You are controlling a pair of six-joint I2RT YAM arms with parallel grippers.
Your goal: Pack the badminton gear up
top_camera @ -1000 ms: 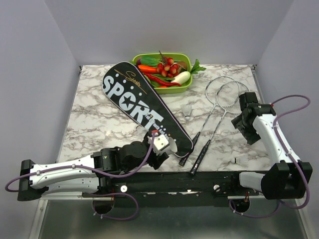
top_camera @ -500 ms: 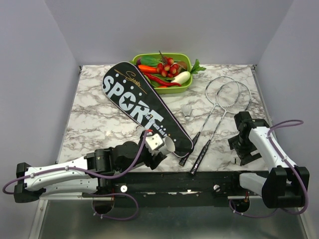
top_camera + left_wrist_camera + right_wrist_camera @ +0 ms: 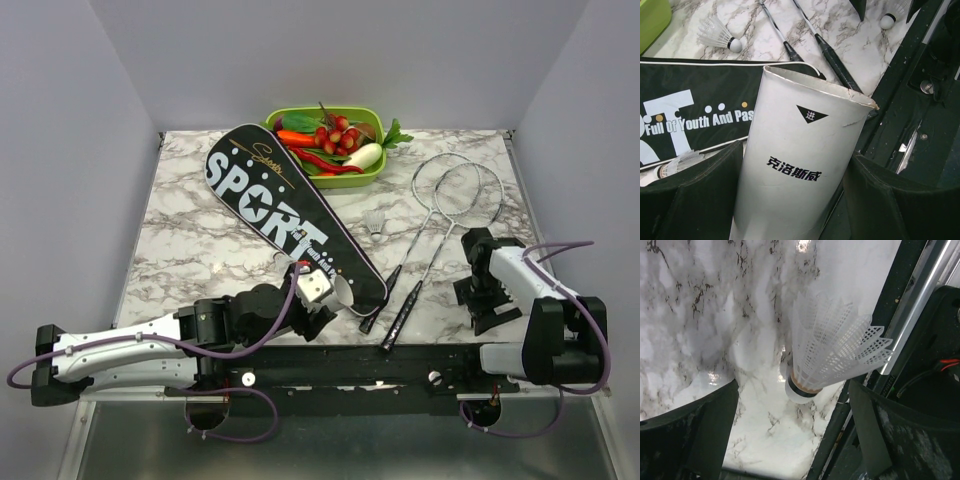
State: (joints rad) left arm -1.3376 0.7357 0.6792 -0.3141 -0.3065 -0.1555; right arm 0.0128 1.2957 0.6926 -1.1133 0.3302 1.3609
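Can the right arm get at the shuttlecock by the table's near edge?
Probably yes: the right gripper is open, the shuttlecock lies below, between its fingers, and nothing covers it; the black rail alongside is close.

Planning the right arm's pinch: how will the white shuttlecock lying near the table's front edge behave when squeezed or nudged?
The shuttlecock has a thin mesh skirt, so it is probably very light. That skirt would likely flex if pinched; the rounded base looks firmer. Lying sideways, it may roll in an arc.
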